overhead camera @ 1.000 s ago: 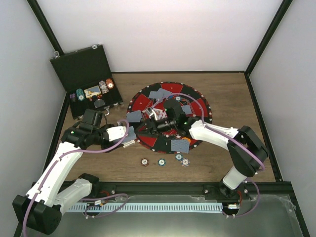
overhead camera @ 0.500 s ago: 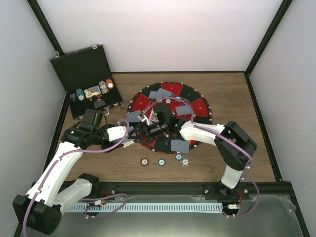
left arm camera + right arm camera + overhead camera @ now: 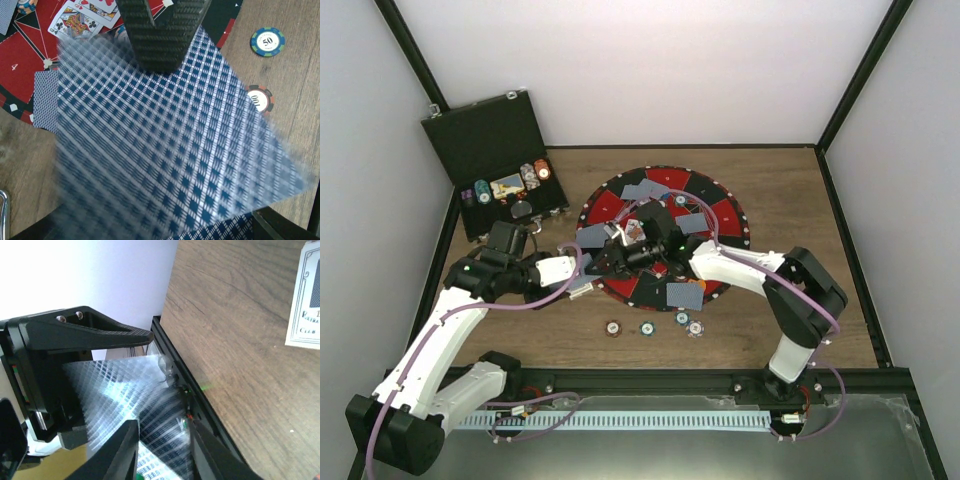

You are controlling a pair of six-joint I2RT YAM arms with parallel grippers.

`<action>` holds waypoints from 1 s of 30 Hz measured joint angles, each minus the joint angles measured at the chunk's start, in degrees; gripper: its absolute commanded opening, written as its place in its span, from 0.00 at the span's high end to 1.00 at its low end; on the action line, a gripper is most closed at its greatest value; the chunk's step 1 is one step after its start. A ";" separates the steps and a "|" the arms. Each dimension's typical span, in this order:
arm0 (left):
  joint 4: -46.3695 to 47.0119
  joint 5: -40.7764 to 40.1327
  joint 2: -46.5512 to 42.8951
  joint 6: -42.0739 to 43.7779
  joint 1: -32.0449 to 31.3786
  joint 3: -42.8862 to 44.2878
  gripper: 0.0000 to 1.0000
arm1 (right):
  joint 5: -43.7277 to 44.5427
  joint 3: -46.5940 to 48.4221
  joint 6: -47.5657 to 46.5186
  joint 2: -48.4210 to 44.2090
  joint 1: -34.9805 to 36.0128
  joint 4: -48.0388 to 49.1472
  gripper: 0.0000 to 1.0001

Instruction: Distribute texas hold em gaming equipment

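Open black case (image 3: 485,135) stands beside round mat (image 3: 608,207).

Left tool (image 3: 159,62) partly open, gripping cards; right tool (image 3: 162,452) parted, nearly meeting it.

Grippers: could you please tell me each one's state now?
Left gripper: closed on playing cards.
Right gripper: at those cards; cannot tell.

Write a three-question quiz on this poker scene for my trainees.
1. True or false: the case is shut.
2. How many chips lie in the row on the bare wood between the mat and the arm bases? A two, B four, C six.
3. Fill in: the left gripper holds ___.
Key: 1 false; 2 B; 3 cards.
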 measured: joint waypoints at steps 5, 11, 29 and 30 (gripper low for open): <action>-0.07 -0.02 -0.02 0.00 0.00 0.00 0.80 | 1.20 -0.07 -0.20 -0.85 -0.63 -1.20 0.92; -0.31 -0.11 -0.02 0.15 0.00 0.00 0.80 | 1.27 -1.05 1.25 -2.45 -0.72 -0.48 0.99; 2.36 -4.00 0.94 0.76 0.13 -3.13 0.83 | -1.18 -9.27 0.61 -13.49 -14.88 -1.09 0.99; 2.89 -4.81 1.25 1.01 0.31 -4.13 0.83 | -1.09 -9.27 -0.79 -13.68 -17.29 -2.36 0.99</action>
